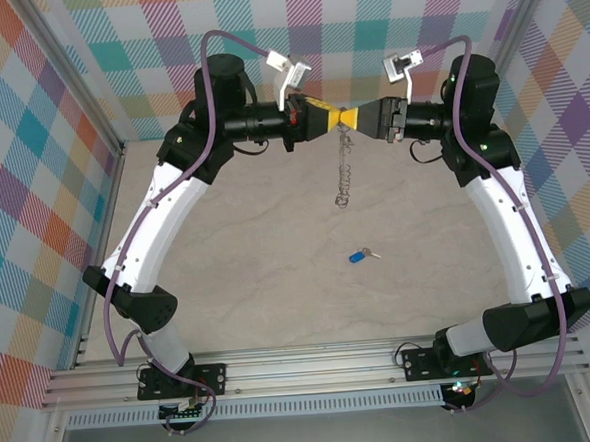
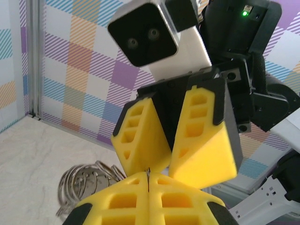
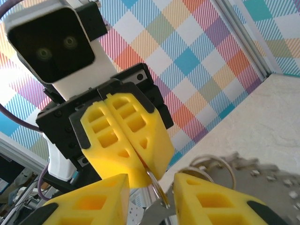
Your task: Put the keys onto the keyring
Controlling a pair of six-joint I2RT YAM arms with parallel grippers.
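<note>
**One-arm hold on the keyring [image 1: 344, 168] above the desk [image 1: 276, 242].**

*Risk.* The hoop is thin and is pinched at a single spot by the left gripper [image 1: 331, 118]. It could pivot or slip free if the right gripper [image 3: 151, 185] nudges it while closing off-centre. The dangling loops could also swing and snag a finger. A further likely difficulty is the key [image 1: 360, 256]. It lies flat on the desk, untouched, well apart from the keyring on the side toward the arm bases. Being tiny, it may skid away from a pickup.

*Jaws.* The left pair are pressed together, clamped on the keyring's wire, which emerges from their seam. The right pair stand partly apart, straddling the same wire just beside the left fingertips. Whether a pad touches the wire cannot be told.
</note>
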